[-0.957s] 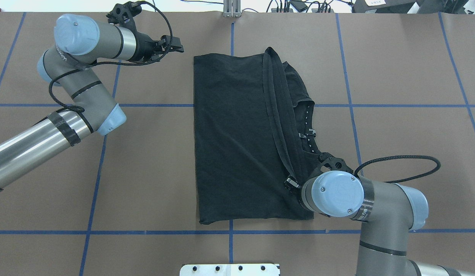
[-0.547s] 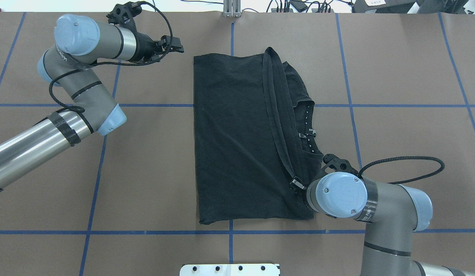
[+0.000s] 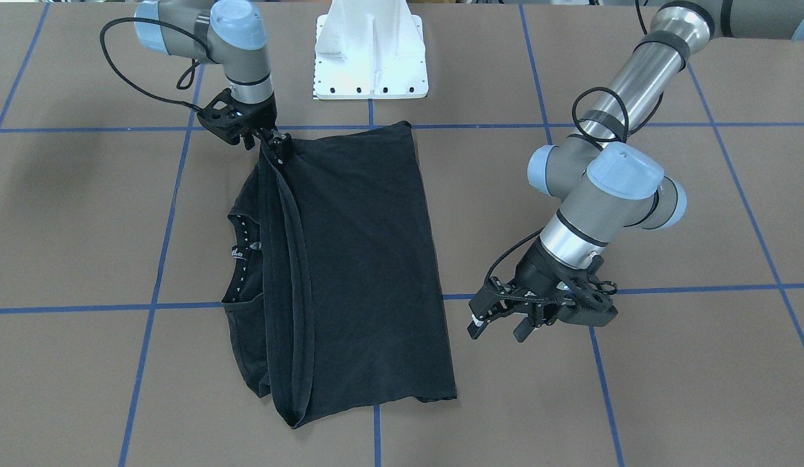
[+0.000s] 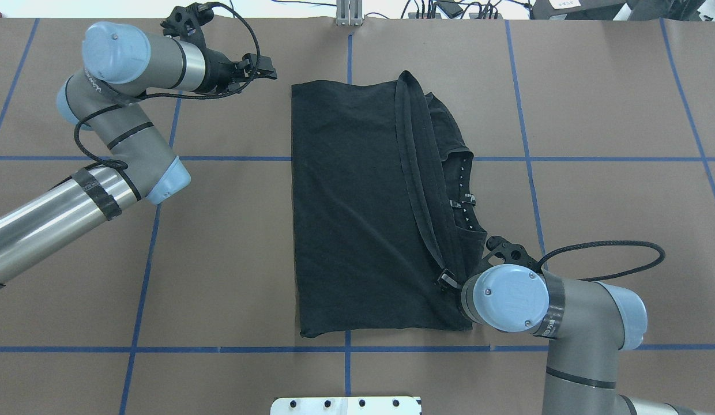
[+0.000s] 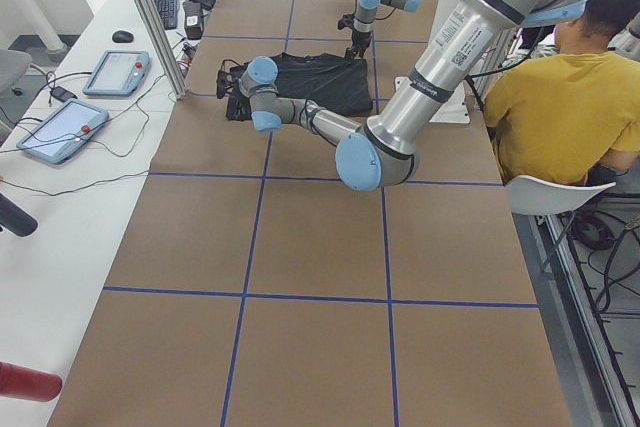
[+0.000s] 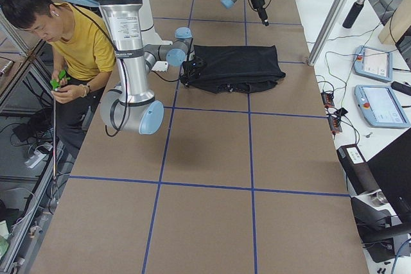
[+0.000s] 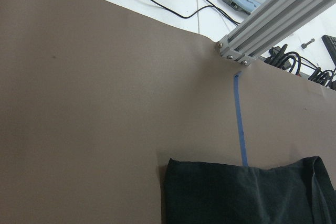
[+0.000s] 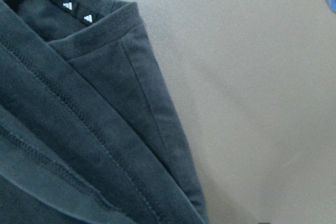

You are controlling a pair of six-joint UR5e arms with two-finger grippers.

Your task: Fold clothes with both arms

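Since the table (image 4: pixel 219 259) is bare brown paper with a blue tape grid, there is wide open room on both sides of the shirt (image 4: pixel 352 219). It lies mid-table, doubled lengthwise, plain black side up, its near edge just short of the tape line by the robot.

Low at the shirt's near right corner comes the right arm (image 4: pixel 571 328). Off the far left corner sits the left arm (image 4: pixel 57 207), clear of the cloth.

Along the right side the hem (image 4: pixel 415 173) runs as a raised ridge, with the collar (image 3: pixel 243 240) peeking out beyond it.

At the ridge's near end the right gripper (image 3: pixel 279 148) sits open at the hem, cloth peaking up to it. Over bare table hovers the left gripper (image 3: pixel 499 326), its two black jaws apart.

Judged step: a two-point grab for the next fold. To do it well, the left needs a matching grip at the far end. Then lift level and carry both together so the edges land flush. Risk: only one layer gets caught and the ridge skews. Room is tighter far side, where a rail (image 4: pixel 349 14) stands near the shirt's far edge.
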